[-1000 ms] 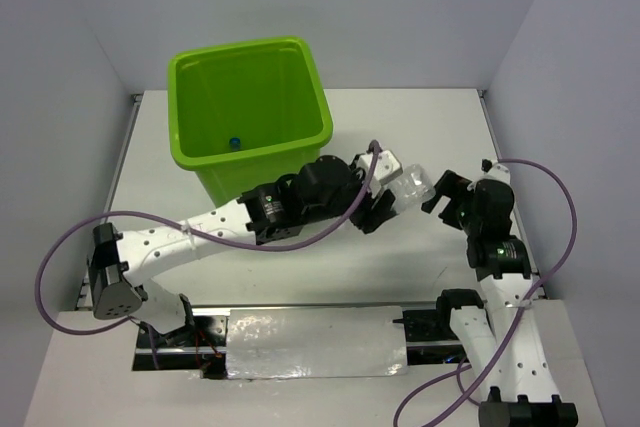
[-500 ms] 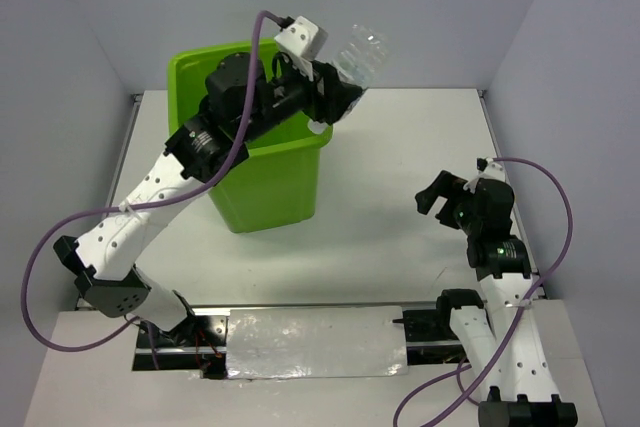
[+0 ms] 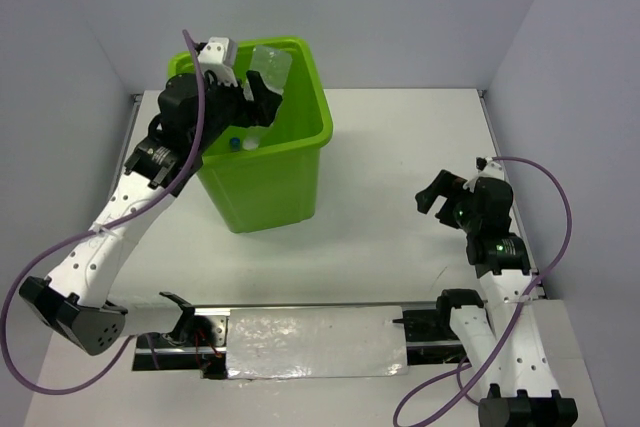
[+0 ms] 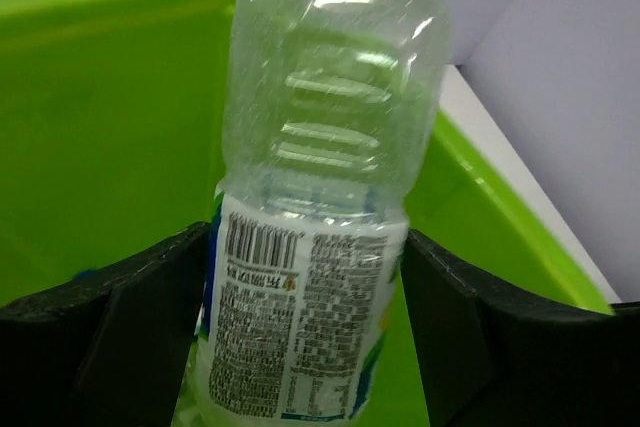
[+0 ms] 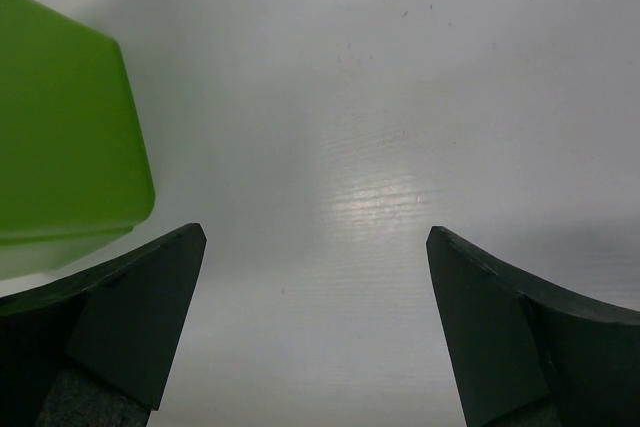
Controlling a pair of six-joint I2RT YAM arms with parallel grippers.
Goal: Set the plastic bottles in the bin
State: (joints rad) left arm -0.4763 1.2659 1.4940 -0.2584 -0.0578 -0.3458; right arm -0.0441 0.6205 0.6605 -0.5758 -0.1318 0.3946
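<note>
A clear plastic bottle [image 3: 266,69] with a white printed label hangs over the mouth of the lime-green bin [image 3: 322,119]. It sits between the fingers of my left gripper [image 3: 252,97], base pointing away. In the left wrist view the bottle [image 4: 325,137] fills the gap of the left gripper [image 4: 305,332], and a sliver of green shows between the label and the right finger [image 4: 450,317], so the jaws stand parted. Inside the bin [image 4: 100,97] a blue-capped bottle [image 3: 235,143] lies at the bottom. My right gripper [image 3: 432,197] hangs open and empty over bare table.
The bin stands at the back left of the white table [image 3: 400,137], with grey walls close behind and at both sides. In the right wrist view the right gripper [image 5: 315,332] faces white table, with the bin's corner [image 5: 60,137] at the left.
My left arm carried the bottle from mid-table up and left over the bin, and its jaws have widened around it. The right arm has barely moved.
</note>
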